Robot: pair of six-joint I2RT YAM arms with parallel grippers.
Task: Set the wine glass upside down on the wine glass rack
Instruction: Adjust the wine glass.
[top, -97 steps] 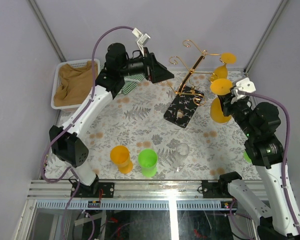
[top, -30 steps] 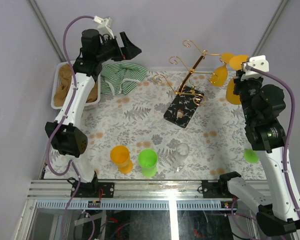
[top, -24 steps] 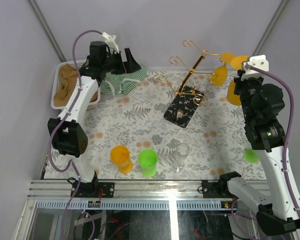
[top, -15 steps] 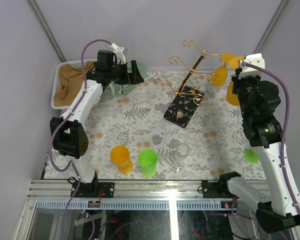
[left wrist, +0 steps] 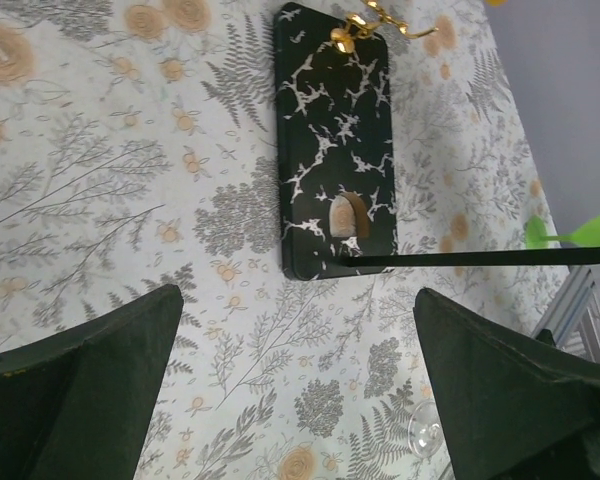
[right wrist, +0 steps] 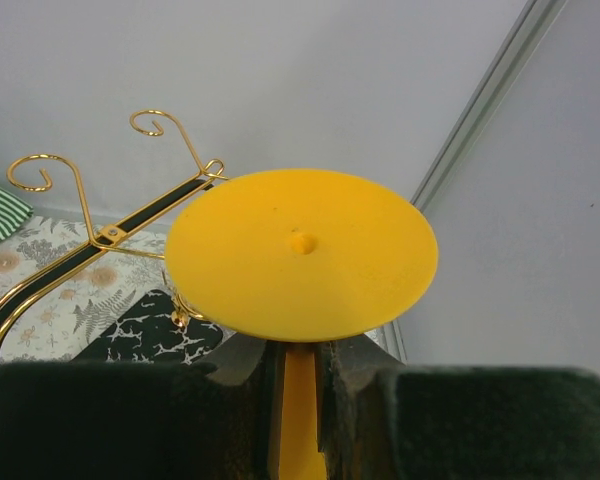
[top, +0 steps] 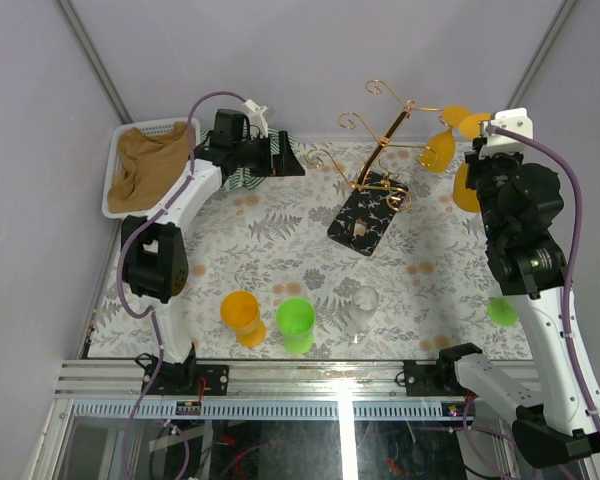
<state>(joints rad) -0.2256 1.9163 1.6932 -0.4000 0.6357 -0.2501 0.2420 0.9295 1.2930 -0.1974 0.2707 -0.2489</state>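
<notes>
The right gripper [right wrist: 298, 365] pinches the upside-down glass [right wrist: 300, 250] by its stem, foot disc just above its fingers. The rack [right wrist: 110, 238] stands near, to its left. The left gripper [top: 285, 158] is spread.

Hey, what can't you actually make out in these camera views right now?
Right wrist view: the bowl of the wine glass is hidden beneath its own foot and the right gripper.
Top view: the right arm covers part of the green glass.
Left wrist view: the right edge cuts off the wine glass rack above its base; the bottom edge cuts off most of the clear glass.
</notes>
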